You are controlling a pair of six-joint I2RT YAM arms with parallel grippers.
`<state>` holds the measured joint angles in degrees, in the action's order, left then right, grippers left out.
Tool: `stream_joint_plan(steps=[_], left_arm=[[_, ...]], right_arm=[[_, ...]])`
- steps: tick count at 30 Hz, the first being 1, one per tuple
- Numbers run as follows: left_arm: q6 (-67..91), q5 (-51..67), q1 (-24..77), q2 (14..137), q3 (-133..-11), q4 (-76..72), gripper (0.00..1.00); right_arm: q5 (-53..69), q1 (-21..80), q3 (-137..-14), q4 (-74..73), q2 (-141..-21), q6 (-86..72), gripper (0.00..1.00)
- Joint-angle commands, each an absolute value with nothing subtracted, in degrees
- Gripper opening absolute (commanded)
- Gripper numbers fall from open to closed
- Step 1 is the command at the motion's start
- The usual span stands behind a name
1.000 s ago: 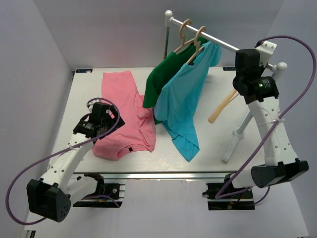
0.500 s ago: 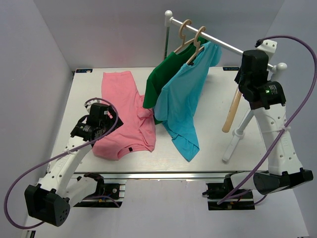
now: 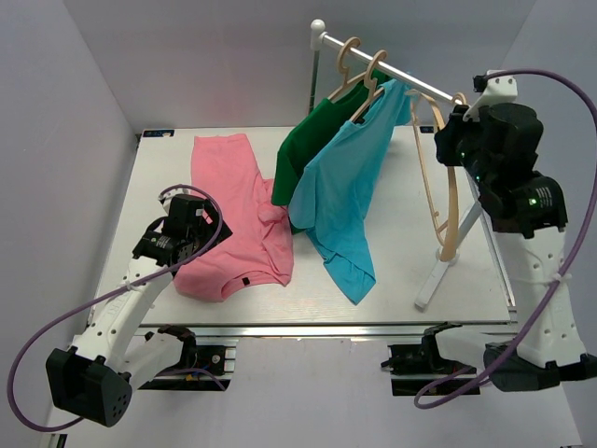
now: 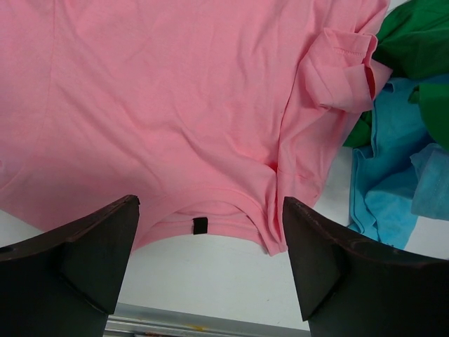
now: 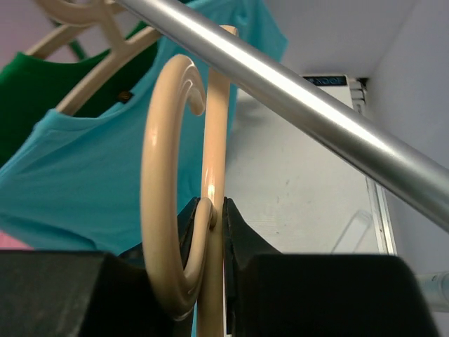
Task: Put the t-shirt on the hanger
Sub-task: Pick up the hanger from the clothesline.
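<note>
Swung hanger (image 3: 451, 210) from a low slant to near upright at right of frame, hook up by rail (image 3: 410, 79). Pinches its neck in narrow jaws of right gripper (image 5: 210, 210). Holds left gripper (image 4: 209, 232) spread wide over collar of t-shirt (image 3: 229, 196), flat at left on table (image 3: 392, 271), well apart from hanger.

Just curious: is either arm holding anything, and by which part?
The right gripper pinches the hanger at its neck, below the hook. The left gripper holds nothing.
</note>
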<state>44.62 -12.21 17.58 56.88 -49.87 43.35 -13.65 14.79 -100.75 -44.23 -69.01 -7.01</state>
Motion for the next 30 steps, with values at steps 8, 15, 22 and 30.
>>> stream_joint_plan(steps=[8,15,22,30], left_arm=[[45.70,-11.69,17.58,57.39,-51.24,44.38,0.98],[48.25,-11.52,17.49,59.50,-50.19,47.81,0.98],[51.42,-8.36,17.58,57.66,-41.76,48.52,0.98],[53.61,-5.45,17.58,58.01,-34.99,49.83,0.92]], right_arm=[[1.84,14.85,-100.06,-45.35,-64.17,-5.17,0.00],[8.68,14.94,-77.91,-44.38,-51.18,-11.25,0.00],[23.89,15.38,-59.98,-45.44,-43.86,-11.34,0.00],[38.41,18.72,-52.74,-40.44,-40.96,-8.61,0.00]])
